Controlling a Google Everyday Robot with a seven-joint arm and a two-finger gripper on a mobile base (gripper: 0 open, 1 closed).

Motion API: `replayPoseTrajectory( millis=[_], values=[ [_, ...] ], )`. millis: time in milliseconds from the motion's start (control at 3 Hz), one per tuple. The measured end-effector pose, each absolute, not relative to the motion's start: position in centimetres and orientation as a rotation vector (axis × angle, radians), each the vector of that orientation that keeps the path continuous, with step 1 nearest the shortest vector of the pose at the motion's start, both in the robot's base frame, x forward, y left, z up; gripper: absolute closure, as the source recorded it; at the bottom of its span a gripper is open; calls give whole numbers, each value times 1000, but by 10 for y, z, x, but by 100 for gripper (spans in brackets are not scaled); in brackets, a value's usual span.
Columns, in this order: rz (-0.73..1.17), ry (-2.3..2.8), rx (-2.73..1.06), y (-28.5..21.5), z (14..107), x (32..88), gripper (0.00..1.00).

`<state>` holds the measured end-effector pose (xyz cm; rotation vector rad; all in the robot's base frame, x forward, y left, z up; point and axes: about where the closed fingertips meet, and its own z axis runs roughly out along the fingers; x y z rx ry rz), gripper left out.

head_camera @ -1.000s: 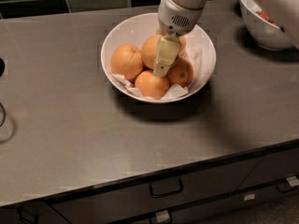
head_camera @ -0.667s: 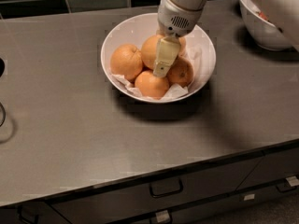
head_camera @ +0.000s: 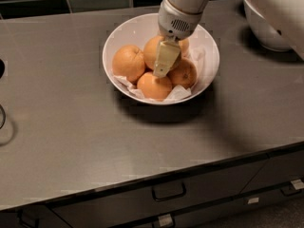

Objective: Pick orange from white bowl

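one orange [head_camera: 151, 53] lies in the middle of the bowl [head_camera: 137, 30], resting on top of the other fruit. it is the largest and palest of the pile, yellow-orange, and its right half is hidden behind the hand [head_camera: 165, 61]. four smaller fruits [head_camera: 128, 62] of deeper orange show around it: one to its left, one in front, one to the right, and one behind it seen only as a sliver. crumpled paper [head_camera: 178, 93] lines the bowl beneath them and peeks out at the front and the right.

the hand is inside the bowl, pointing down and pressed against the orange. i cannot tell how far open it is or whether it has hold of anything. the arm [head_camera: 185, 8] reaches in from above and to the right of the bowl.

there are two bowls in all. the second bowl [head_camera: 266, 34] stands well to the right, partly hidden by the arm. the first bowl sits toward the back of the bench [head_camera: 71, 127], close to the tiled wall [head_camera: 95, 1]. bare surface runs wide to its left and in front, out to the front edge, with drawers [head_camera: 168, 192] below.
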<state>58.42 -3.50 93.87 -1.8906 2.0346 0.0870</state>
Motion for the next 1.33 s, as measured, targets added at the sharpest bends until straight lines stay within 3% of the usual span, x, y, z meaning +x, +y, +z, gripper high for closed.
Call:
replayPoseTrajectory(
  millis=[1000, 1333],
  values=[
    [78, 2030, -1878, -35, 942, 584, 100],
    [56, 2028, -1846, -39, 949, 581, 100]
  ],
)
